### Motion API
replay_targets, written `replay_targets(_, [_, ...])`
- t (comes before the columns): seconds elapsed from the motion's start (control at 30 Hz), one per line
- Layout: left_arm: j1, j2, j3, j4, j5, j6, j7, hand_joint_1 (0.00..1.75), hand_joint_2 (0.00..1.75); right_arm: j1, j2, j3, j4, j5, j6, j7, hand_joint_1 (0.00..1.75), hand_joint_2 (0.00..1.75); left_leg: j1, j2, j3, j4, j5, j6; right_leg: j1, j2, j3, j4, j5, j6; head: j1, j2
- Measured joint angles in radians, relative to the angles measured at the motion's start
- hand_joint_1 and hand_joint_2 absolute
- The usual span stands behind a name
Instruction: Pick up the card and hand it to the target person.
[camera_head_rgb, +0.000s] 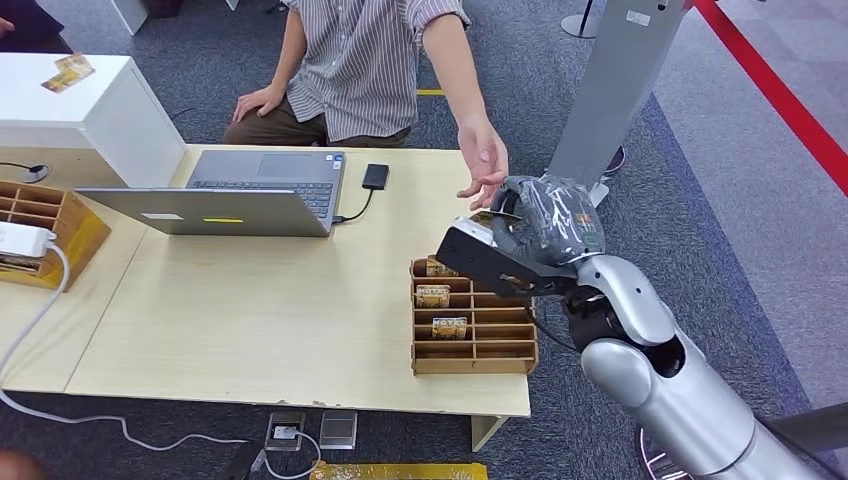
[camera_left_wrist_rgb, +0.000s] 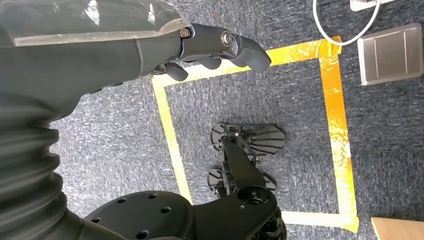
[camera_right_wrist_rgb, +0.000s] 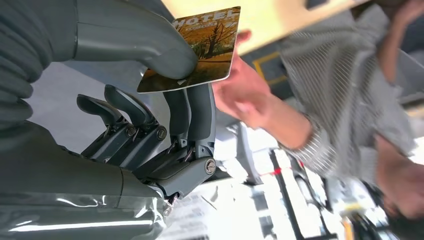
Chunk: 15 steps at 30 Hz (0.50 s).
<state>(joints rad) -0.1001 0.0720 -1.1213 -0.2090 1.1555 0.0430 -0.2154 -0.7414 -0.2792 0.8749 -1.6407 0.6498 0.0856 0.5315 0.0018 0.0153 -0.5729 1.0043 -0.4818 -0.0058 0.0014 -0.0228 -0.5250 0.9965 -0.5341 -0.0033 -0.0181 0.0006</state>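
Handover step: right hand (camera_right_wrist_rgb: 165, 100) pinches the card (camera_right_wrist_rgb: 200, 47) beyond the table's (camera_head_rgb: 250, 300) far right edge, just beside the person's open hand (camera_head_rgb: 485, 165); next likely a release once grasped.

Orange hotel card (camera_right_wrist_rgb: 205, 47) between fingers (camera_right_wrist_rgb: 192, 110)

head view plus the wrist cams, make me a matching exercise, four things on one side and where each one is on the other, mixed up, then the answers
Things:
1. card
2. laptop
3. wooden card rack
4. left hand

Places or states:
A. hanging above the carpet with its yellow tape lines, holding nothing
B. open on the table in front of the seated person
C. pinched by the right hand, close to the person's outstretched hand
D. on the table near its front right corner, with cards in some slots

Pairs: 1-C, 2-B, 3-D, 4-A
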Motion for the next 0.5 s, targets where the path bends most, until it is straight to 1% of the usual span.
replay_targets(0.13, [-0.002, -0.001, -0.001, 0.0, -0.008, -0.005, -0.005, 0.0, 1.75, 0.018, 0.037, -0.001, 0.065, 0.039, -0.185, -0.162, 1.75, 1.75, 0.0, 0.0, 0.0, 0.0, 0.0, 0.0, 0.0, 0.0, 0.0, 0.0, 0.0, 0.0, 0.0, 0.0])
replay_targets(0.23, [-0.004, -0.003, -0.008, 0.0, -0.01, -0.009, -0.012, 0.0, 1.75, 0.038, 0.067, -0.006, 0.127, 0.015, -0.302, -0.282, 1.75, 1.75, 0.0, 0.0, 0.0, 0.0, 0.0, 0.0, 0.0, 0.0, 0.0, 0.0, 0.0, 0.0, 0.0, 0.0])
replay_targets(0.3, [-0.004, -0.004, -0.014, 0.0, -0.012, -0.01, -0.019, 0.0, 1.75, 0.051, 0.084, -0.011, 0.162, -0.017, -0.358, -0.348, 1.75, 1.75, 0.0, 0.0, 0.0, 0.0, 0.0, 0.0, 0.0, 0.0, 0.0, 0.0, 0.0, 0.0, 0.0, 0.0])
replay_targets(0.37, [-0.004, -0.004, -0.016, 0.0, -0.012, -0.01, -0.022, 0.0, 1.75, 0.061, 0.096, -0.016, 0.187, -0.035, -0.394, -0.38, 1.75, 1.75, 0.0, 0.0, 0.0, 0.0, 0.0, 0.0, 0.0, 0.0, 0.0, 0.0, 0.0, 0.0, 0.0, 0.0])
replay_targets(0.5, [-0.004, -0.004, -0.017, 0.0, -0.015, -0.01, -0.025, 0.0, 1.75, 0.07, 0.112, -0.022, 0.226, -0.067, -0.427, -0.402, 1.75, 1.75, 0.0, 0.0, 0.0, 0.0, 0.0, 0.0, 0.0, 0.0, 0.0, 0.0, 0.0, 0.0, 0.0, 0.0])
